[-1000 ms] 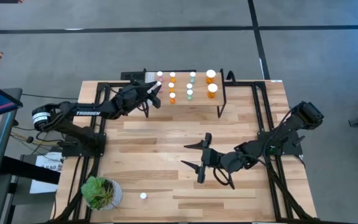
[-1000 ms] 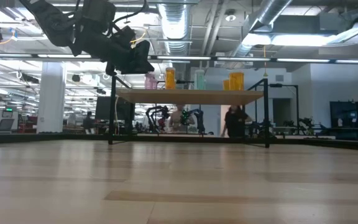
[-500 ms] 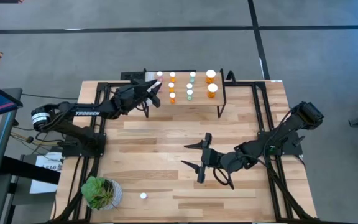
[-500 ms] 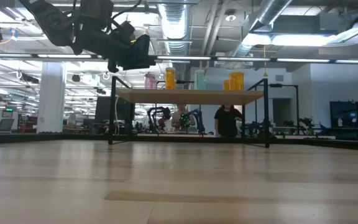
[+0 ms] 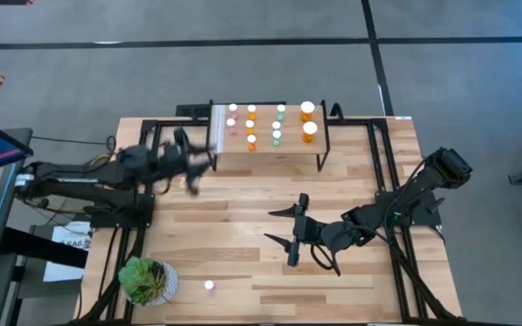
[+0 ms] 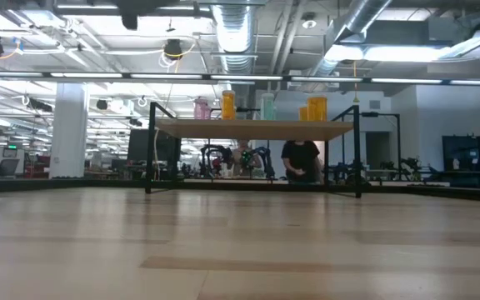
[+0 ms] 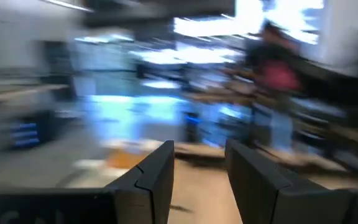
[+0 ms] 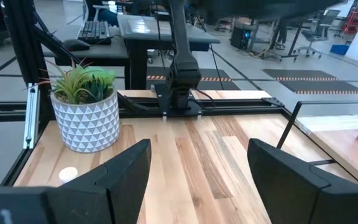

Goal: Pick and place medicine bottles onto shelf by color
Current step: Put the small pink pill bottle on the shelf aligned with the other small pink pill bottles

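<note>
high view: the medicine bottles (image 5: 277, 124) stand in rows on the shelf (image 5: 270, 156) at the table's far edge, one more (image 5: 209, 285) alone near the potted plant (image 5: 146, 280). the left gripper (image 5: 191, 168), blurred, sits just off the shelf's left end, fingers parted and empty. the right gripper (image 5: 290, 227) lies spread wide mid-table, well apart from them.

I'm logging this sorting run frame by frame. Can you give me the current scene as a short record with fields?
shelf: small wood-topped shelf on black legs, at the table's far edge
bottles on shelf: white-capped pill bottles, pink, orange, pale green, and wider orange ones
off shelf: one white-capped bottle standing beside the green potted plant
left gripper: open, empty, in front of the shelf's left end
right gripper: open, empty, over mid-table
</note>
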### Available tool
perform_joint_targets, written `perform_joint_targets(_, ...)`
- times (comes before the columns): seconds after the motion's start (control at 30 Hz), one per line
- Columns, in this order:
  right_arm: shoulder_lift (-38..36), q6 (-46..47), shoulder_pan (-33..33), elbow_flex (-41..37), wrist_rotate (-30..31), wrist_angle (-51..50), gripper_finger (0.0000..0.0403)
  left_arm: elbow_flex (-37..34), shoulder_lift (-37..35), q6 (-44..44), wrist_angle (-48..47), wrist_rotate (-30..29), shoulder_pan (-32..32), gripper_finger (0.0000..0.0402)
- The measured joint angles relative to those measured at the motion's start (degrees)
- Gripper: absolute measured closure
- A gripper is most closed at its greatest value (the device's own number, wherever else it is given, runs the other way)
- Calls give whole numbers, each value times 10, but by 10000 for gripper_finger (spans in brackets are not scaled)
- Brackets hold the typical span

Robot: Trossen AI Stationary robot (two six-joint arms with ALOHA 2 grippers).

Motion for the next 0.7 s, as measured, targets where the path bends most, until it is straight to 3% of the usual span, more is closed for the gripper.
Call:
perform_joint_targets(0.07, 0, -1, 0, 0, 0, 0, 112, 0, -23, 18, -64, 32, -75, 272)
perform_joint_targets(0.13, 0, -3, 0, 0, 3, -2, 112, 0, -23, 19, -108, 21, -171, 272)
perform_joint_targets(0.27, -3, -1, 0, 0, 37, -23, 112, 6, 20, -8, -158, -128, -358, 272)
perform_joint_targets(0.37, -6, 3, 4, 0, 50, -33, 112, 30, 81, -50, -184, -198, -460, 272)
perform_joint_targets(0.53, -30, 1, 28, 0, 97, -61, 112, 81, 195, -124, -191, -211, -546, 272)
perform_joint_targets(0.7, -68, 1, 80, 0, 179, -105, 112, 153, 309, -196, -249, -157, -569, 261)
